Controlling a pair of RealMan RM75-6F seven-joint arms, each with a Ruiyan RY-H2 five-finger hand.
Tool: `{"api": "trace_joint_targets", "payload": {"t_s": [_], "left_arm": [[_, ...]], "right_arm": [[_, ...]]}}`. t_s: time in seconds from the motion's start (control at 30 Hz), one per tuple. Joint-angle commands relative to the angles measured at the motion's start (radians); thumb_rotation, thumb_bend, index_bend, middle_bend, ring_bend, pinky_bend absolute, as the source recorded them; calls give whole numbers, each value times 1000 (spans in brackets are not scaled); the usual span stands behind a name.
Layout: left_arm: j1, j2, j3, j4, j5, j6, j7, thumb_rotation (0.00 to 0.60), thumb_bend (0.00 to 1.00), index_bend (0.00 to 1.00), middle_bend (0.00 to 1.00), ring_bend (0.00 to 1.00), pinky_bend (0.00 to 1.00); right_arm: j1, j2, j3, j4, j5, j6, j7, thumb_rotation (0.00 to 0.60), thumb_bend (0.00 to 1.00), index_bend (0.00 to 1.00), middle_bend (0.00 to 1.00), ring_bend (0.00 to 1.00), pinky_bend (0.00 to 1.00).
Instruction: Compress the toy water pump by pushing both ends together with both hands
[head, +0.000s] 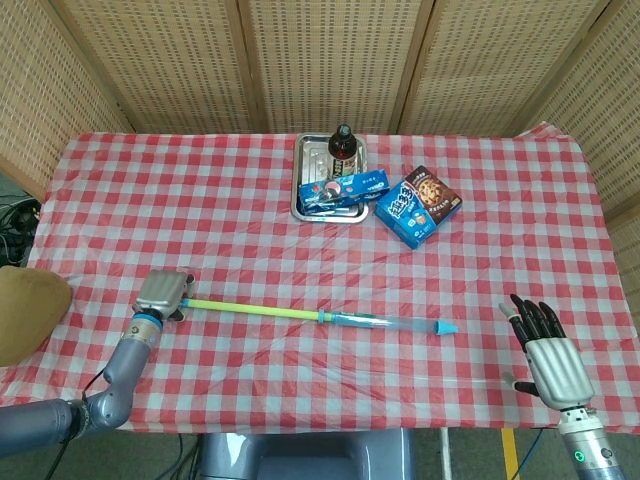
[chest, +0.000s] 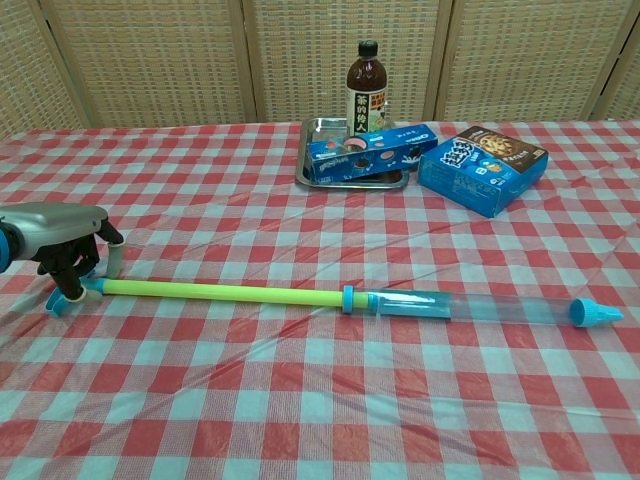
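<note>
Head view, pump: the toy water pump (head: 320, 316) lies fully extended across the near part of the table, yellow-green rod to my left, clear barrel and blue nozzle tip to my right.
Head view, my left hand: my left hand (head: 163, 293) sits over the pump's handle end, fingers curled down on either side of it; from above I cannot tell whether I grip.
Head view, my right hand: my right hand (head: 548, 352) hovers near the table's front right corner, fingers spread, holding nothing, well apart from the nozzle.
Head view, surface: a red-and-white checked tablecloth (head: 200, 200) covers the table; a metal tray (head: 303, 170) at the back holds a dark bottle (head: 343, 147) and a blue snack packet (head: 343, 190), with a blue cookie box (head: 417, 206) just beside it.
Head view, room: woven wicker screens (head: 330, 60) close in the back and sides.
Chest view, left hand: my fingers (chest: 68, 262) stand open on either side of the blue handle at the rod's end.
Chest view, pump: rod still drawn out of the barrel, nozzle cap (chest: 594, 313) untouched.
Chest view, right hand: not visible here.
Progress: I judge neither end is taken yet and nothing compressed; my right hand must still reach the nozzle before both push inward.
</note>
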Motion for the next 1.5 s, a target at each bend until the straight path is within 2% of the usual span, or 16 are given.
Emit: {"api": "trace_joint_targets", "payload": {"t_s": [0.03, 0.57, 0.67, 0.93, 1.13, 1.27, 1.5], "left_arm": [[-2, -5, 3, 5, -4, 4, 2, 600, 306, 487, 793, 724, 649], [-11, -29, 17, 25, -15, 24, 13, 600, 309, 512, 793, 724, 649], [-11, -31, 18, 27, -14, 30, 12, 600, 362, 526, 793, 724, 649], [-5, -39, 22, 38, -21, 34, 7, 600, 533, 640, 793, 724, 649], [8, -29, 0, 16, 7, 71, -30, 600, 555, 726, 806, 739, 649], [11, 4, -25, -24, 14, 98, -42, 600, 598, 841, 825, 757, 649], [8, 47, -61, -72, -2, 107, -60, 600, 646, 881, 842, 777, 672]], "right_arm": [[0, 0, 0, 0, -1, 0, 2, 600, 71, 9, 0, 0, 0], [2, 3, -4, -2, -6, 1, 17, 600, 71, 8, 0, 0, 0], [2, 3, -5, -3, -8, 0, 16, 600, 71, 9, 0, 0, 0], [3, 3, -9, -5, -12, -2, 12, 600, 71, 8, 0, 0, 0], [4, 2, -9, -5, -10, -5, 8, 600, 71, 9, 0, 0, 0], [5, 0, -9, -5, -8, -10, 4, 600, 71, 9, 0, 0, 0], [12, -3, 1, 1, 13, -23, 10, 600, 70, 17, 0, 0, 0]]}}
